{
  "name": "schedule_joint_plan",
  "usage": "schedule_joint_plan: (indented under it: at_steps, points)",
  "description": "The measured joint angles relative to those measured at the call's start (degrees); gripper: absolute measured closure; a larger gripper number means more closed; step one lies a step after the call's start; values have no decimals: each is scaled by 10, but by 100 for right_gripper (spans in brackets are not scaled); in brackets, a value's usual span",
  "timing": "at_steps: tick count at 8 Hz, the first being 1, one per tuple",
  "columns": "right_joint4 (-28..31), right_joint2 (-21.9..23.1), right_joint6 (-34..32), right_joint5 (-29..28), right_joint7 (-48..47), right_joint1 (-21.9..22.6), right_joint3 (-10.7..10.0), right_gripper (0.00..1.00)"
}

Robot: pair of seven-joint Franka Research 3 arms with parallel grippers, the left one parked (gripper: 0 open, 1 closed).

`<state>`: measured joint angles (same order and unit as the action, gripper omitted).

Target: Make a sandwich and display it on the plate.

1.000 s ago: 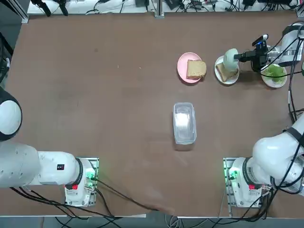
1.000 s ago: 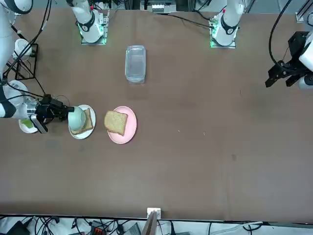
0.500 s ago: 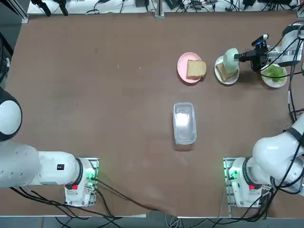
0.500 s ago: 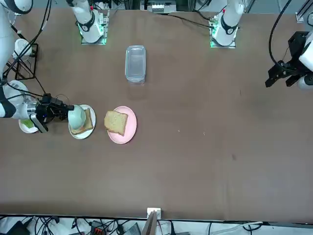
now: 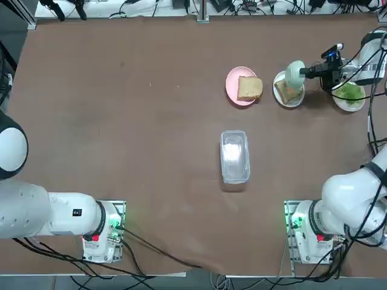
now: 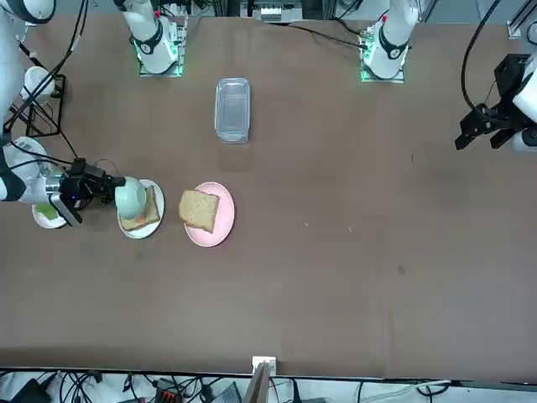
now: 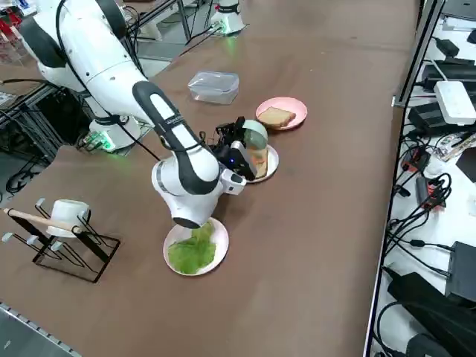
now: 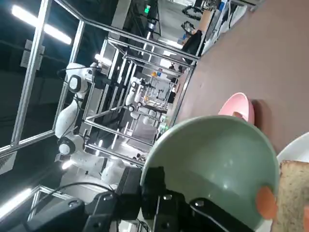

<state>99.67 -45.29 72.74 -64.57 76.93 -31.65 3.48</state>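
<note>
Since the earlier frame, the right gripper [image 5: 305,72] has raised the pale-green cup [image 5: 294,74] slightly, fingers clamped on its rim. It hovers over the white plate [image 5: 281,97], which holds one bread slice [image 5: 285,92]. Move the cup clear without tipping. A second slice [image 5: 249,88] sits on the pink plate [image 5: 232,86]; lettuce [image 5: 349,91] lies beside

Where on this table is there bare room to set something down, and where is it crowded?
Bare: everything left of the pink plate and clear box in the top view, and the strip between box and plates. Crowded: the far right row, where the right gripper holds a green cup over the white plate, next to the lettuce plate.
</note>
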Motion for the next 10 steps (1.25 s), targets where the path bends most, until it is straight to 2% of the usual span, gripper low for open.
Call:
schedule_joint_plan:
  at_steps: [7, 10]
  points:
    - [-4, -1, -3, -5, -6, -7, 1, 96]
    - [-53, 7, -3, 15, -73, -6, 1, 96]
